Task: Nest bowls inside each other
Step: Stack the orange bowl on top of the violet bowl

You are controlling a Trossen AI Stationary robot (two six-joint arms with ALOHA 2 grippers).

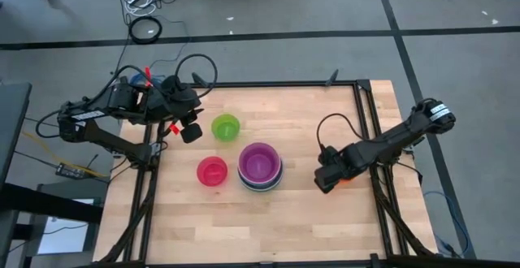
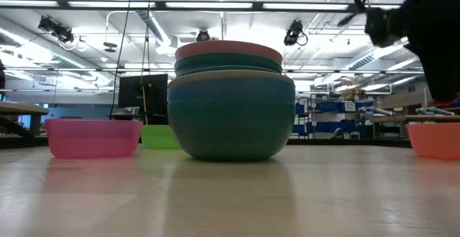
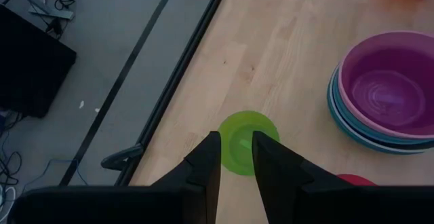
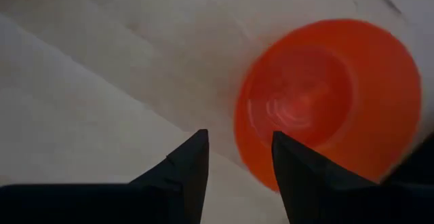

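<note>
Near the table's middle stands a stack of nested bowls (image 1: 260, 168), a purple one (image 3: 386, 91) on top and blue and teal ones (image 2: 230, 122) below. A lime green bowl (image 1: 226, 127) and a pink bowl (image 1: 212, 171) rest on their bases left of it. At the right, an orange bowl (image 4: 325, 95) sits on the wood. My right gripper (image 4: 237, 166) hangs open over its rim, pointing down, one finger on either side of the edge. My left gripper (image 3: 236, 163) is open in the air near the lime green bowl (image 3: 247, 139).
A black frame rail (image 1: 361, 130) runs along the table's right side, close behind my right arm. Bare wood (image 1: 268, 227) lies between the bowls and the near edge. Cables (image 1: 146, 28) lie on the floor beyond the far edge.
</note>
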